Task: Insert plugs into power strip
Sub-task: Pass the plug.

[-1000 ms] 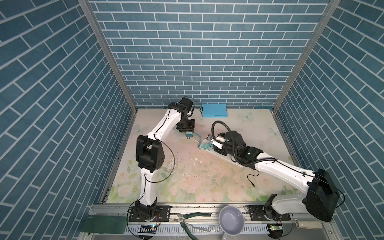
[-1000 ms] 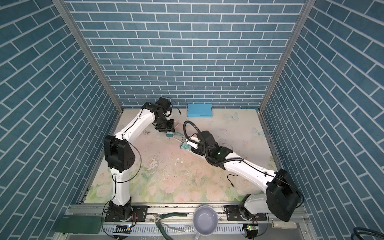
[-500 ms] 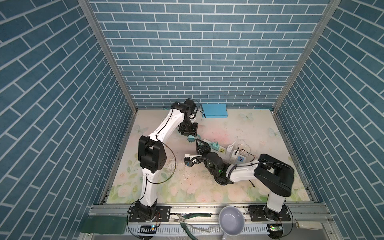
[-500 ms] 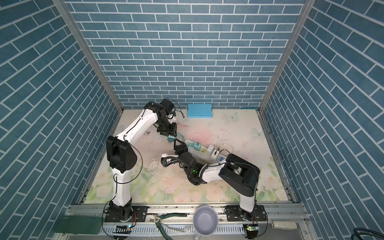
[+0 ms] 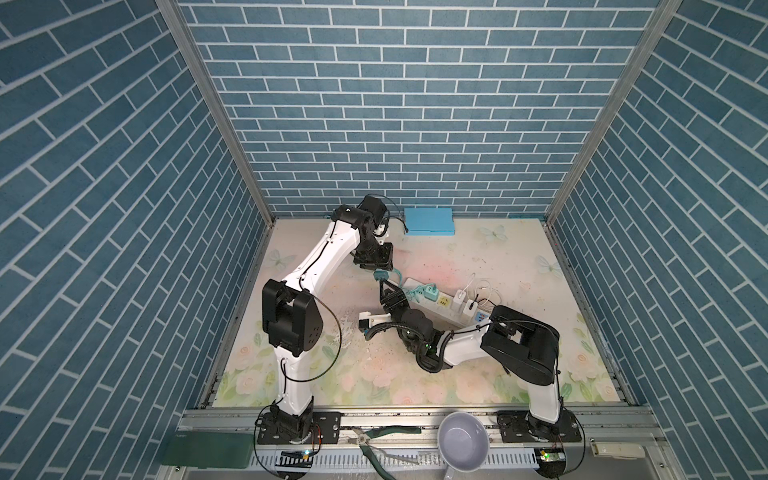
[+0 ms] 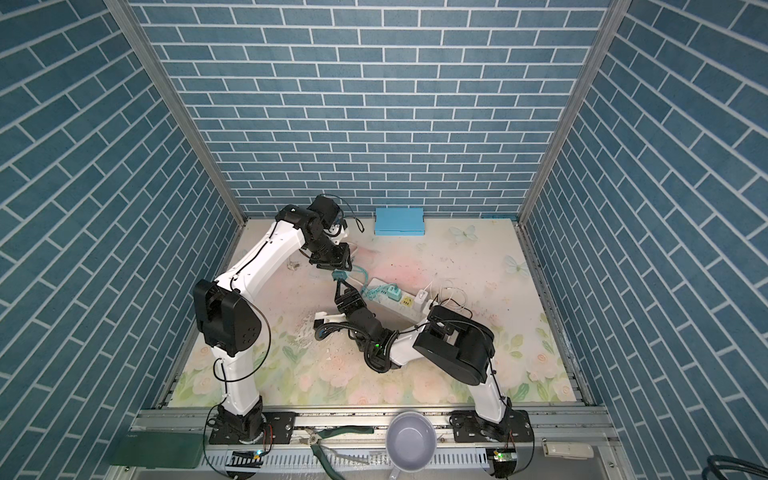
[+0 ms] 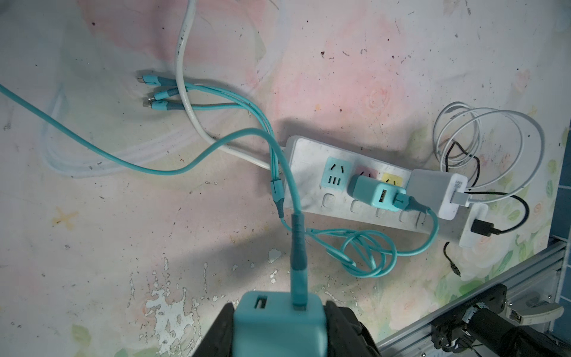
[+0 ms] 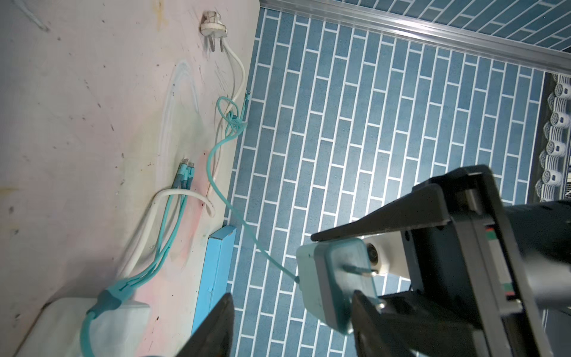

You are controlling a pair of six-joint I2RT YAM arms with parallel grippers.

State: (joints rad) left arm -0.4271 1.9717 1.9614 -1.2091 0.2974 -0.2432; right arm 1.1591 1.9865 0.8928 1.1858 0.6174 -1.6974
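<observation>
Bright, even overhead light. Soft shadows lie around the power strip [image 7: 304, 160]. My close jaws look dark and blurred.

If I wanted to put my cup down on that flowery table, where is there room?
Bare: the table strip along the front rail, and the far corner right of the light-blue box. Crowded: the middle, where the power strip, teal cables, left arm and right arm meet.

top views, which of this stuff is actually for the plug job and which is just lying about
Job: power strip; held teal plug, in the left gripper; right gripper, open near it; seated teal plug; big white plug; small white plug.
Lying about: light-blue box; purple bowl; pliers; dark green pad.
</observation>
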